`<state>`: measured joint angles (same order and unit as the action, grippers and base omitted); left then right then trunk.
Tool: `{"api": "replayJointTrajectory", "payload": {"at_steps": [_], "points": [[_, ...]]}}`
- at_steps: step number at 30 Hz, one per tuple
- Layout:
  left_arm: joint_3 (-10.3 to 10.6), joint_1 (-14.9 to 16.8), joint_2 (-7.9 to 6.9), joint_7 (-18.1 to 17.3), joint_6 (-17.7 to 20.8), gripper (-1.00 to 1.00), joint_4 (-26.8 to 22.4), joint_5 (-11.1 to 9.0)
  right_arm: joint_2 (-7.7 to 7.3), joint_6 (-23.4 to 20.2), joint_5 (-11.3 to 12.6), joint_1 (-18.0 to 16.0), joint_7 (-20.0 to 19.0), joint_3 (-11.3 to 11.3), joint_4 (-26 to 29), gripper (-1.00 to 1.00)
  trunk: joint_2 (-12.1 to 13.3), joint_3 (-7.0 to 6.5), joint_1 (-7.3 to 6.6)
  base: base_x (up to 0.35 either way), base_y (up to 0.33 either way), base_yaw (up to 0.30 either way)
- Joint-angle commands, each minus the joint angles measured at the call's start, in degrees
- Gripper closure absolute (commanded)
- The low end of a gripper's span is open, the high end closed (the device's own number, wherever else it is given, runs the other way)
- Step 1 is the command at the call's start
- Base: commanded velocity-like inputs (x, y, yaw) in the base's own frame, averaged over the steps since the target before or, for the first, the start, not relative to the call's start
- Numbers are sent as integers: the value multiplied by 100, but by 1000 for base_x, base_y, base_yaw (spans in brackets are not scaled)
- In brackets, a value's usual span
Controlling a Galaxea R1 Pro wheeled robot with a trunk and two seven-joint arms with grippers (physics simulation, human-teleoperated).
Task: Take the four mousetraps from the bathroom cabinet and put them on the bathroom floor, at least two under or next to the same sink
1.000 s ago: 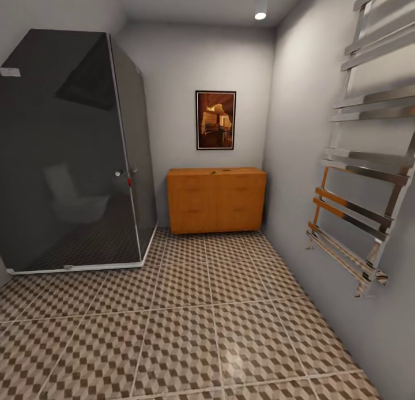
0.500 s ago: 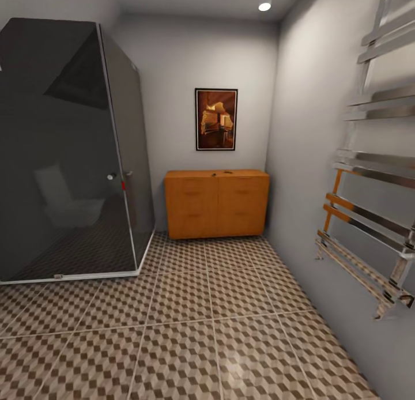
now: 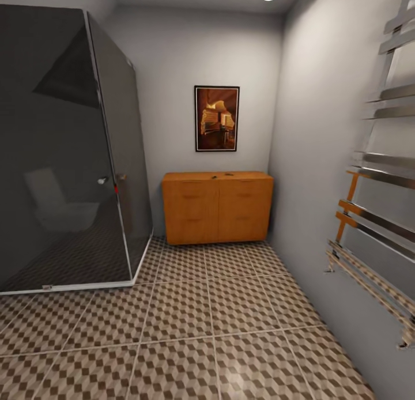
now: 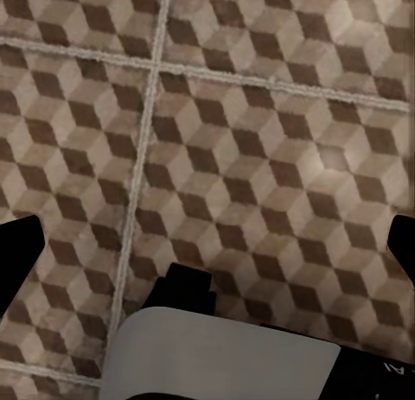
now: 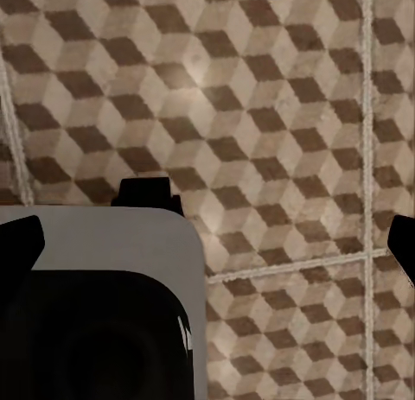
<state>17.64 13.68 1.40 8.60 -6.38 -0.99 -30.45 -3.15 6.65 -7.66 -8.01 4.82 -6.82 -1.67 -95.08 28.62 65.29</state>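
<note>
Head view: the cabinet (image 3: 217, 207) stands against the far wall, beside a dark glass shower enclosure (image 3: 63, 152) and under a framed picture (image 3: 217, 118); small dark items on its top are too small to identify. My left gripper (image 4: 207, 249) and right gripper (image 5: 207, 240) hang spread, empty, over the bathroom floor (image 3: 207, 331).
</note>
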Motion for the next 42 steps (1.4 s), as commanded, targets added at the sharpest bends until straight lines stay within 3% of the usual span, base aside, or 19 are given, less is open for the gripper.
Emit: {"api": "replayJointTrajectory", "payload": {"at_steps": [1,42], "points": [[50,3,2,21,-15,-100,2,-45,-1,32,-60,-8,19,-48,-18,-100,-3,6,3,323,0,0],[56,2,9,19,-4,-100,11,-49,-1,30,-68,-8,19,-32,-18,-100,-3,6,3,323,0,0]]}}
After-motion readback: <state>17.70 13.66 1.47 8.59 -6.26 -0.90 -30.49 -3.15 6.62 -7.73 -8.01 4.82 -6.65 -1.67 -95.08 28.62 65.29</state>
